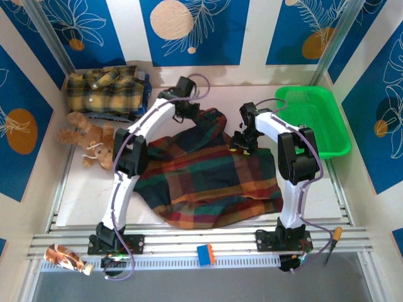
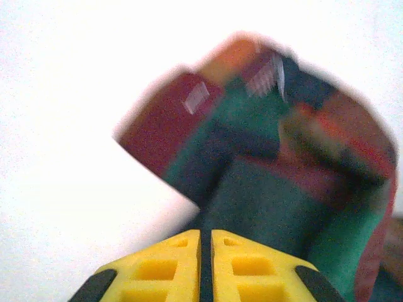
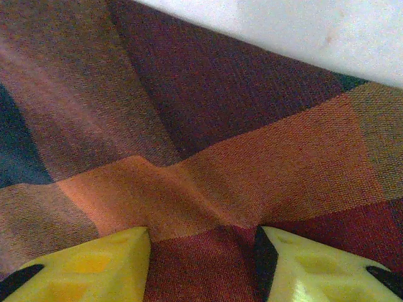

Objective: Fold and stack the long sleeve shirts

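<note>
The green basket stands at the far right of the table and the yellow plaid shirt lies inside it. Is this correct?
Not quite. The yellow plaid shirt lies at the far left, behind the teddy bear, not inside the green basket, which does stand at the far right. The top external view shows it.

centre: dark plaid shirt [image 1: 208,182] heaped
far left: yellow shirt [image 1: 107,91], teddy bear [image 1: 88,141]
right: green basket [image 1: 315,119]
near left: bare table [image 1: 79,195]

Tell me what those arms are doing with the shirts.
Left gripper shut above dark plaid shirt, far edge. Right gripper open, down on same shirt. Yellow shirt far left. Teddy bear, basket off to the sides.
</note>
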`<state>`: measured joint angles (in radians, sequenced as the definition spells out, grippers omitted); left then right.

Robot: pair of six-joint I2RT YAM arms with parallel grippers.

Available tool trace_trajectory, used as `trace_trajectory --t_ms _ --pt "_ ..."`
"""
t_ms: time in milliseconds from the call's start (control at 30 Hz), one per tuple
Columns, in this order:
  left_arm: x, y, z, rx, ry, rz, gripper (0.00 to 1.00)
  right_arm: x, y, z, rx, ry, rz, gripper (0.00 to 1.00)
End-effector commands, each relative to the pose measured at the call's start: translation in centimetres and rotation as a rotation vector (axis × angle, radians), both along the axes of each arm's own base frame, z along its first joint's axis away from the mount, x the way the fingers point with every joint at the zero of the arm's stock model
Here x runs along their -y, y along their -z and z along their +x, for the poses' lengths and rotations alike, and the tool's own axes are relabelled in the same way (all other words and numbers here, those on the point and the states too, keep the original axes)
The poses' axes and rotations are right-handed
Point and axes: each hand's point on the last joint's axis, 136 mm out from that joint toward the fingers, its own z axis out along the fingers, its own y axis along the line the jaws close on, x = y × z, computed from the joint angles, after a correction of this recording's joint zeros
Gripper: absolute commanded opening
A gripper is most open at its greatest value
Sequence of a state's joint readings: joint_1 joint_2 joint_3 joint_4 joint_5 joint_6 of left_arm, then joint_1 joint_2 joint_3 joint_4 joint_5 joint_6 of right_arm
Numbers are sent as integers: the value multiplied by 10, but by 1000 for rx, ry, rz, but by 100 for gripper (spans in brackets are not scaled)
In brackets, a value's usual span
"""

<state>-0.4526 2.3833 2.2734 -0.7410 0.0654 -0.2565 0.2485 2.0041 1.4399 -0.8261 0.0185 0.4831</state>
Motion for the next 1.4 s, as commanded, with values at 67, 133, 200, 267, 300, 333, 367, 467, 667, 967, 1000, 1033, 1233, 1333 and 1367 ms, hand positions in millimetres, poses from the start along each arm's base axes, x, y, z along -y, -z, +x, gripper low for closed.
trace_trajectory --t_ms 67,133,200,267,300,333,367,467,667,967,1000,1033,1233,1333,1367 --pt "-26 -68 44 145 -96 -146 13 0 -2 -11 -20 59 13 49" --pt "-2 -77 38 132 2 -255 38 -2 -3 -11 -18 58 19 49" --pt "15 -63 21 72 76 -251 55 -1 -4 -9 -13 58 20 49" --pt "26 -33 1 6 130 -174 63 -2 -5 -9 -11 59 25 49" --pt "33 -18 -9 -25 152 -146 68 -2 -6 -9 -9 59 28 49" --pt "39 -4 -18 -50 174 -122 71 -2 -6 -10 -10 55 27 49" --pt "43 7 -25 -68 191 -102 72 -2 -6 -11 -10 54 27 49" --pt "48 35 -44 -111 217 -13 80 -2 -5 -14 -18 45 30 49" --pt "54 57 -66 -153 271 39 85 -2 -5 -18 -20 29 29 49" --pt "49 85 -85 -187 308 145 85 -4 1 -22 -32 22 38 49" --pt "49 87 -86 -184 315 162 84 -4 1 -23 -33 21 39 49" --pt "48 90 -87 -185 317 176 83 -3 1 -23 -34 22 39 50" --pt "49 85 -83 -160 298 166 36 -2 2 -23 -35 19 30 49" --pt "53 65 -76 -108 283 117 17 -2 3 -25 -39 20 24 49" --pt "54 59 -74 -97 281 103 14 -1 3 -26 -42 23 22 49"
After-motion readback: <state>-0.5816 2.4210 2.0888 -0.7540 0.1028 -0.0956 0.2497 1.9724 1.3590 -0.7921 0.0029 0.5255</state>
